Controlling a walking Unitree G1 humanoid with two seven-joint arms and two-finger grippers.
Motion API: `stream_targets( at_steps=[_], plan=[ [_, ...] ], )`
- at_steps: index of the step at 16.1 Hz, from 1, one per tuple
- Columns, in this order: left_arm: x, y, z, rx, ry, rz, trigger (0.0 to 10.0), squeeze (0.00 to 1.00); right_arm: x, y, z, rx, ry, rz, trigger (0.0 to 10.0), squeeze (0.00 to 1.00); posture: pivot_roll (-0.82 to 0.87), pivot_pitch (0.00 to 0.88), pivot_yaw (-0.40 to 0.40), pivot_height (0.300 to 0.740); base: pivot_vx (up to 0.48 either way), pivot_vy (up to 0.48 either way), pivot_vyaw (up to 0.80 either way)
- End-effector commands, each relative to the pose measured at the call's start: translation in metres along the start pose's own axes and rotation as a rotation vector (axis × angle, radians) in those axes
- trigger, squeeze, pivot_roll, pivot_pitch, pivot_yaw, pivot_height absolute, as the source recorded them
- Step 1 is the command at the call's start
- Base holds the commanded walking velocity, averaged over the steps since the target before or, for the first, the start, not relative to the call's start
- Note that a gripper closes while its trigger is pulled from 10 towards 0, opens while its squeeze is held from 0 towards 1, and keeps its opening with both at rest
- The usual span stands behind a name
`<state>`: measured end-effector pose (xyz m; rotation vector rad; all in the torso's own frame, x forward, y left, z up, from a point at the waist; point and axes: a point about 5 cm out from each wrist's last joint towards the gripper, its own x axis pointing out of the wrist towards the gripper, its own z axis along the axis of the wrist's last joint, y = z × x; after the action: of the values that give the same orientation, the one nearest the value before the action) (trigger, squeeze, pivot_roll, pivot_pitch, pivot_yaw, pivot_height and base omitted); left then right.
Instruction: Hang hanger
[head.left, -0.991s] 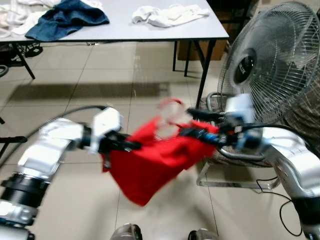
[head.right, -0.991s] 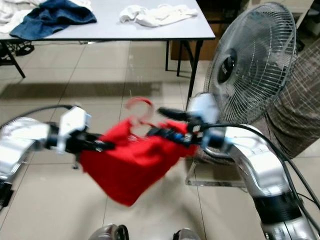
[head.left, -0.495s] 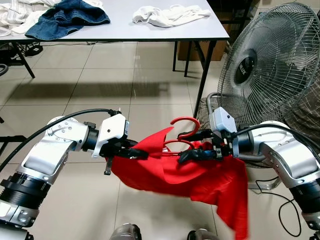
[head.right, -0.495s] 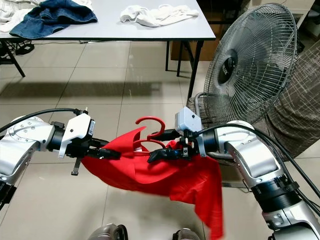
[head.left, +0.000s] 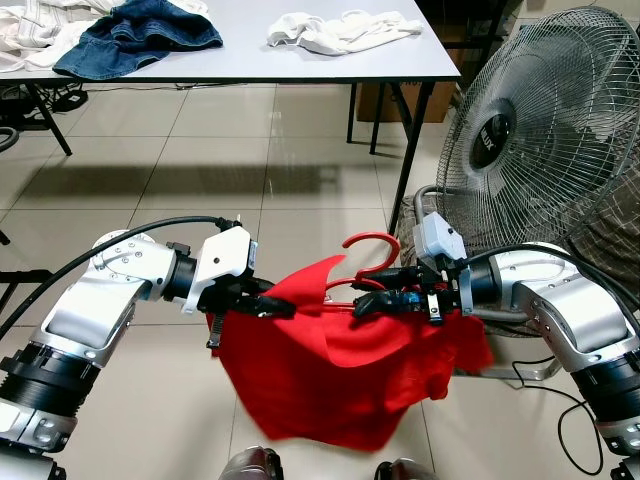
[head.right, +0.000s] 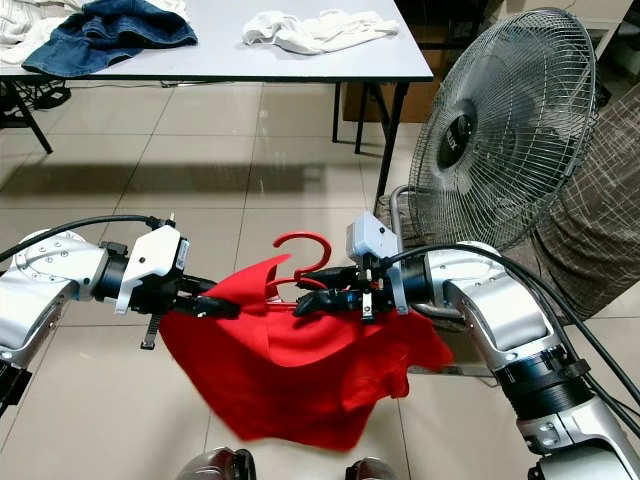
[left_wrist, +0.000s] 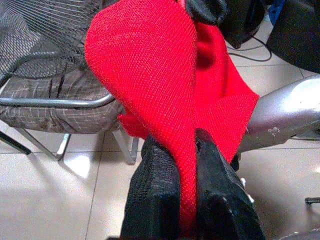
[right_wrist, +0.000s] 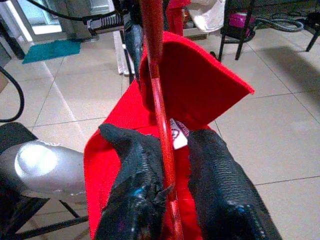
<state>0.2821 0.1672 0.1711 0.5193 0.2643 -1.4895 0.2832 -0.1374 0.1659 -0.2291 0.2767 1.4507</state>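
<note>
Red knitted garment (head.left: 330, 370) draped on a red plastic hanger (head.left: 365, 262); left gripper (left_wrist: 182, 200) pinches the cloth, right gripper (right_wrist: 167, 185) clamps the hanger. Hanging remains undone.

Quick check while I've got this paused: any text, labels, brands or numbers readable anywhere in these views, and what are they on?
Nothing reads clearly.
Hub badge of the fan: light lettering, too blurred to read.
White tag with red print inside the red garment, beside the hanger between the right end effector fingers: too small to read.
Left end effector, pinching the garment: no markings visible.
</note>
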Motion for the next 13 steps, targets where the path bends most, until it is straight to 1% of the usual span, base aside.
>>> stream_targets(
  at_steps=[1, 7, 10, 11, 12, 13],
  plan=[
    [-0.005, 0.006, 0.008, 0.046, -0.005, 0.027, 0.0, 0.00, -0.001, -0.002, 0.004, -0.005, 0.000, -0.008, 0.0, 0.00, -0.07, 0.063, 0.028, 0.740, 0.000, 0.000, 0.00],
    [-0.009, 0.012, 0.007, 0.056, 0.004, 0.082, 0.0, 0.00, 0.000, -0.004, 0.004, -0.010, 0.005, -0.011, 0.0, 0.00, -0.07, 0.057, 0.026, 0.740, 0.000, 0.000, 0.00],
    [-0.011, 0.013, 0.006, 0.056, 0.005, 0.095, 0.0, 0.00, -0.001, -0.006, 0.006, -0.030, 0.011, -0.025, 0.0, 0.00, -0.07, 0.052, 0.025, 0.740, 0.000, 0.000, 0.00],
    [-0.012, 0.015, 0.006, 0.068, -0.002, 0.124, 3.1, 0.00, -0.001, -0.007, 0.006, -0.028, 0.013, -0.027, 0.0, 0.00, -0.07, 0.044, 0.024, 0.740, 0.000, 0.000, 0.00],
    [-0.013, 0.016, 0.011, 0.037, -0.081, 0.117, 10.0, 0.00, -0.001, -0.006, 0.008, -0.014, -0.006, -0.024, 0.0, 0.00, -0.07, 0.044, 0.024, 0.740, 0.000, 0.000, 0.00],
    [-0.014, 0.016, 0.013, 0.031, -0.104, 0.114, 10.0, 0.00, -0.001, -0.006, 0.008, -0.016, -0.010, -0.022, 0.0, 0.00, -0.07, 0.037, 0.025, 0.740, 0.000, 0.000, 0.00]
  ],
)
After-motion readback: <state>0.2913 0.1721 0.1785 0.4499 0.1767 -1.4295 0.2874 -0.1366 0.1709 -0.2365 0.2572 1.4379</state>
